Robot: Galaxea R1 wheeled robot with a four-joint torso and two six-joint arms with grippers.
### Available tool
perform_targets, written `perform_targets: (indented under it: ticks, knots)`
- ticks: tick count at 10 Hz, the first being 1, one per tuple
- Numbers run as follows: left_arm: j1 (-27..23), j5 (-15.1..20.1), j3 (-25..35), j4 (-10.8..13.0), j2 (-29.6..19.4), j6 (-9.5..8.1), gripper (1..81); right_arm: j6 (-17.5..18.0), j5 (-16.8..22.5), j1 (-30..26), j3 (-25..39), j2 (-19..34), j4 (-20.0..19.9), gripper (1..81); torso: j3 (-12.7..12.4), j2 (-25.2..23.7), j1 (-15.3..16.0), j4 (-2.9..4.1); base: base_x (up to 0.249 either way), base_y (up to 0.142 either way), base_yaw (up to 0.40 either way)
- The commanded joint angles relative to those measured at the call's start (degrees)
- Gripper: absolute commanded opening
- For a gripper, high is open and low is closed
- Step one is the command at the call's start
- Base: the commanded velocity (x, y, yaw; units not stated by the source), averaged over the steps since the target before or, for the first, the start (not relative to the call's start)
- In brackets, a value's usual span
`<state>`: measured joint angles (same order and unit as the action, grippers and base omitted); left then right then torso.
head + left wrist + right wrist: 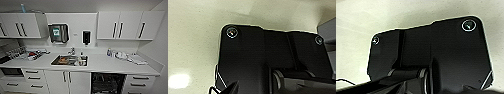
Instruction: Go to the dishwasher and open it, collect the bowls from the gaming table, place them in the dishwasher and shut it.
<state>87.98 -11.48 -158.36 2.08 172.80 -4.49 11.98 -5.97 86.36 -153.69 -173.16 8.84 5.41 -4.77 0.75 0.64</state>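
The dishwasher (108, 83) sits under the white counter, right of the sink cabinet. Its front stands open, showing a dark interior with wire racks. The bowls and the gaming table are out of view. In both wrist views the robot's dark plate hangs over a pale speckled floor (195, 37), (366, 17); the state of either gripper cannot be made out there.
A steel sink (69, 60) with dishes is set in the counter (105, 63). A drying rack (30, 53) stands at the left above a black built-in oven (11, 72). Bottles and cloths (125, 55) lie at the right. White drawers (140, 83) and the sink cabinet's doors flank the dishwasher; a side wall (160, 50) closes the right.
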Motion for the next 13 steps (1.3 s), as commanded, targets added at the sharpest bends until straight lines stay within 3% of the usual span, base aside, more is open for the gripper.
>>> perform_targets:
  ticks: [1, 13]
  knots:
    - [-2.33, 2.78, -0.20, 0.11, -0.35, 0.09, 81.1, -0.12, 2.46, -3.25, -0.55, 0.07, 0.48, 81.1, 0.00, 0.00, 0.00, 0.00, 0.000, 0.000, 0.105]
    - [-2.33, 2.17, -0.46, 0.11, -0.26, 0.18, 81.1, -0.11, 3.78, -2.90, -2.66, -0.46, 0.57, 81.1, 0.00, 0.00, 0.00, 0.00, 0.000, 0.000, 0.110]
